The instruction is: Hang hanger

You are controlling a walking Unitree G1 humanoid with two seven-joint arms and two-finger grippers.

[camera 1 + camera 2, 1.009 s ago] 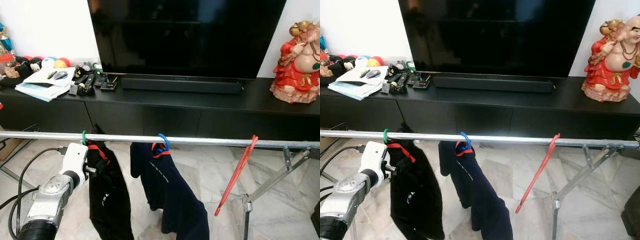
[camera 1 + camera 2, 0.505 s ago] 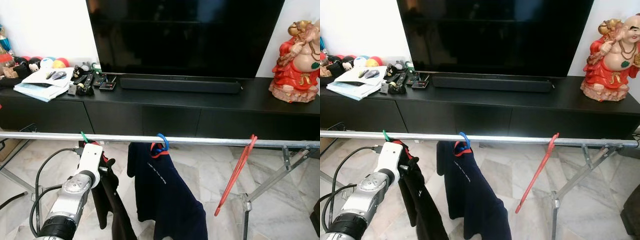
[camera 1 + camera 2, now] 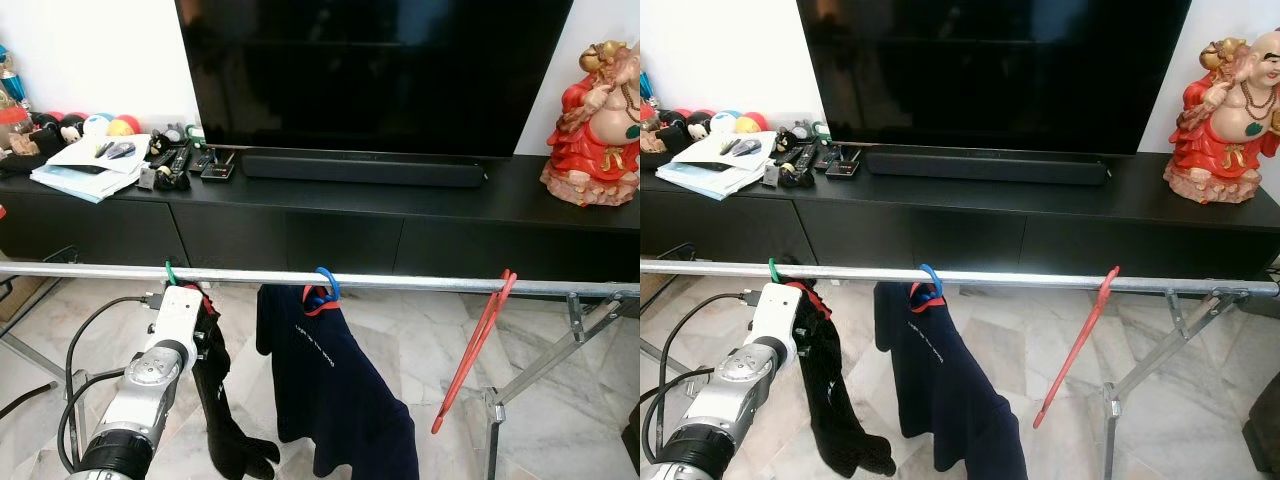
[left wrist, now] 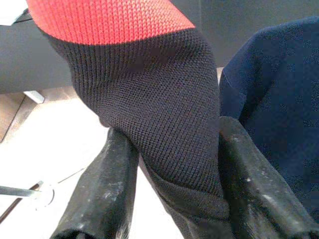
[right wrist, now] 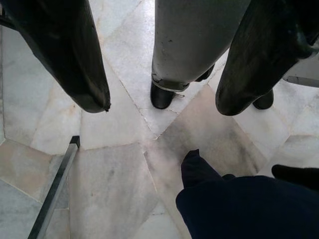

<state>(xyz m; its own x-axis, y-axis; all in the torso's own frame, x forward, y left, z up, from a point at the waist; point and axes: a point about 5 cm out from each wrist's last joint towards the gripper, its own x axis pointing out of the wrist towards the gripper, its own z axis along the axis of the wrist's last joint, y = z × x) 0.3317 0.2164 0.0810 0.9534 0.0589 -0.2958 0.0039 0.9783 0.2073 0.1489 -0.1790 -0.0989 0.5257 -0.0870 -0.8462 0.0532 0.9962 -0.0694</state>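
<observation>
The green hanger (image 3: 169,272) already hooks the rail (image 3: 400,283) with its black garment (image 3: 215,400) beside the navy shirt (image 3: 325,390), so only release seems left: the left claw (image 3: 205,325) pinches the garment, the right claw (image 5: 164,64) hangs spread.

Metal rail (image 3: 400,283) carries three hangers; two hold garments.

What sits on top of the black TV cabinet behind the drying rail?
On the cabinet: the TV, a soundbar, a red figurine, papers, remotes and coloured balls. Whatever lies behind the TV is hidden.
</observation>
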